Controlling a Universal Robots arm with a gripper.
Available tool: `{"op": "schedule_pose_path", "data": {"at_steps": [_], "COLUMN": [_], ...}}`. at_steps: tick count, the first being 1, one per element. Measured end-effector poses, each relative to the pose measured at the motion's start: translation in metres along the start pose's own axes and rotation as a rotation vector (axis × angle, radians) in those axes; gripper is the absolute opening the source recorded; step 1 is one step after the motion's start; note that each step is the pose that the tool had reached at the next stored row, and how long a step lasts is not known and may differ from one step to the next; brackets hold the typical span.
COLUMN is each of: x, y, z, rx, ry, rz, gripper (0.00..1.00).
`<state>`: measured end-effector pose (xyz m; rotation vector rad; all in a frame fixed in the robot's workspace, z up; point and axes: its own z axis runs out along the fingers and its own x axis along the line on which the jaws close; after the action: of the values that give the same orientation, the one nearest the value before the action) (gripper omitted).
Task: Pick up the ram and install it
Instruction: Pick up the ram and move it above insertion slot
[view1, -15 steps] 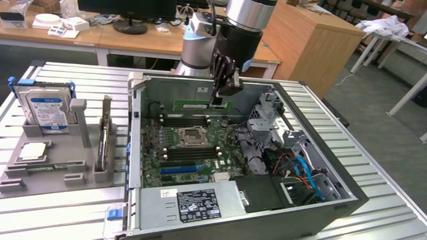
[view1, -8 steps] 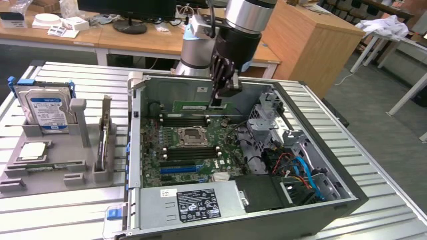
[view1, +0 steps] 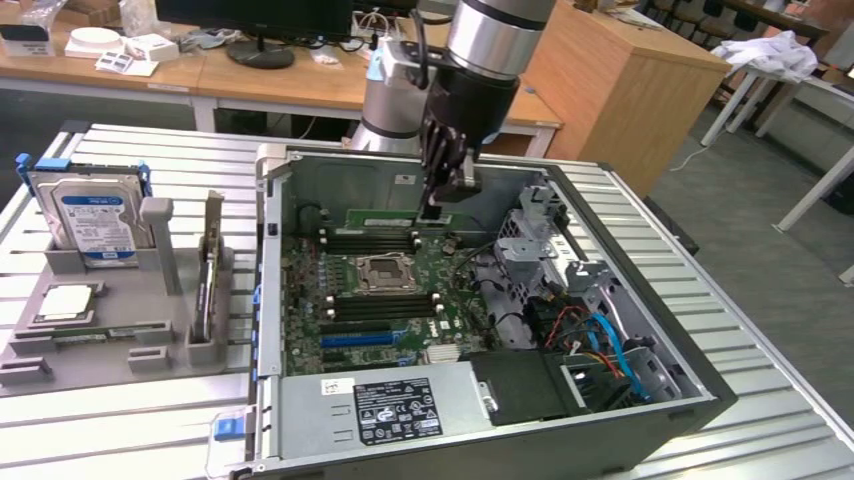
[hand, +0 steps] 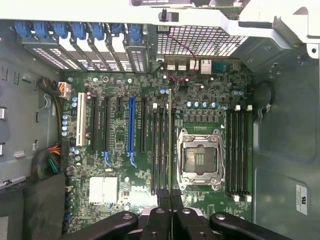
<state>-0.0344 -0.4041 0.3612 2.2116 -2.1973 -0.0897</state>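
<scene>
The ram (view1: 387, 217) is a thin green stick held lengthwise well above the black memory slots (view1: 367, 240) on the motherboard, inside the open computer case (view1: 271, 300). My gripper (view1: 438, 208) reaches down into the case and is shut on one end of the stick. The wrist view shows the ram (hand: 170, 145) edge-on as a narrow line running out from my gripper (hand: 170, 197). There it lies along the bank of slots (hand: 161, 150) beside the empty processor socket (hand: 199, 159). The ram is not touching a slot.
A second bank of memory slots (hand: 237, 150) lies on the other side of the socket. Blue-clipped expansion slots (hand: 131, 130) and cables (view1: 601, 345) fill the rest of the case. On the exterior view's left, a grey fixture holds a hard drive (view1: 94, 215), a silver processor (view1: 67, 302) and an upright board (view1: 210, 270).
</scene>
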Motion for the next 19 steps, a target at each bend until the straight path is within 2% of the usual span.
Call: {"op": "schedule_pose_path", "data": {"at_steps": [11,19], "x": [0.0,0.0], "y": [-0.0006,-0.0007], "z": [0.0103,0.0119], "rx": [0.0,0.0001], "ry": [0.0,-0.0003], "rz": [0.0,0.0], "gripper": [0.12,0.12]}}
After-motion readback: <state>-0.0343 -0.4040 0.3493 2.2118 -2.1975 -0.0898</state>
